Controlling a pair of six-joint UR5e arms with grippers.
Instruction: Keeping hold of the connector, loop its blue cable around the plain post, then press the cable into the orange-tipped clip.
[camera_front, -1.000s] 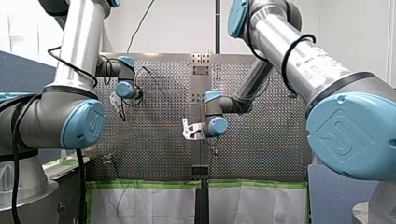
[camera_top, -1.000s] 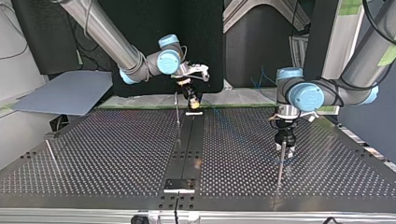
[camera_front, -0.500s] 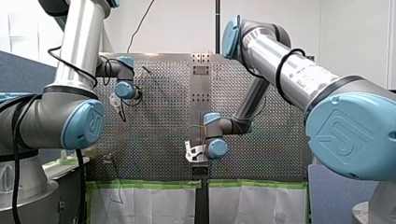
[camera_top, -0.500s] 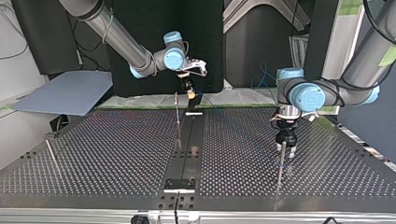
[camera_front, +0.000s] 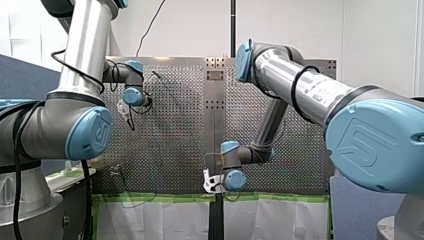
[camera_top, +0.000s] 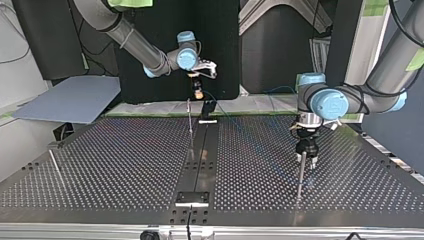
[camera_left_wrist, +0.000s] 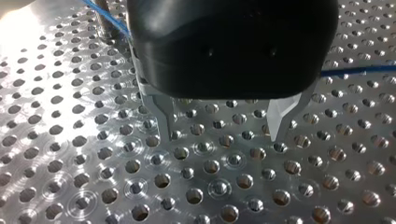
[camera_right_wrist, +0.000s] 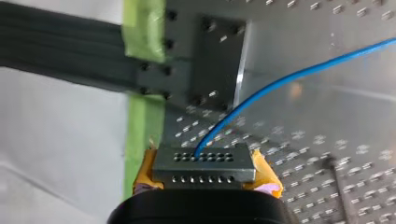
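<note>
Gripping the connector (camera_right_wrist: 204, 163) between its yellow pads, my right end effector (camera_top: 198, 93) hangs at the top view's twelve o'clock, over the far edge of the surface (camera_top: 100, 160) (the blue cable (camera_right_wrist: 289, 74) runs out ahead of it). Toward three o'clock, my left end effector (camera_left_wrist: 222, 135) hovers with its fingers wide and empty, a thin post (camera_top: 301, 172) close by.

A dark strip (camera_top: 202, 150) is set along the middle of the perforated table (camera_top: 100, 165), with a small black plate (camera_right_wrist: 219, 60) bolted at its end. Green tape (camera_right_wrist: 144, 28) is laid along that table edge, and a white sheet (camera_front: 160, 220) is seen beyond it. A grey-blue board (camera_top: 70, 97) is laid off the table's side.
</note>
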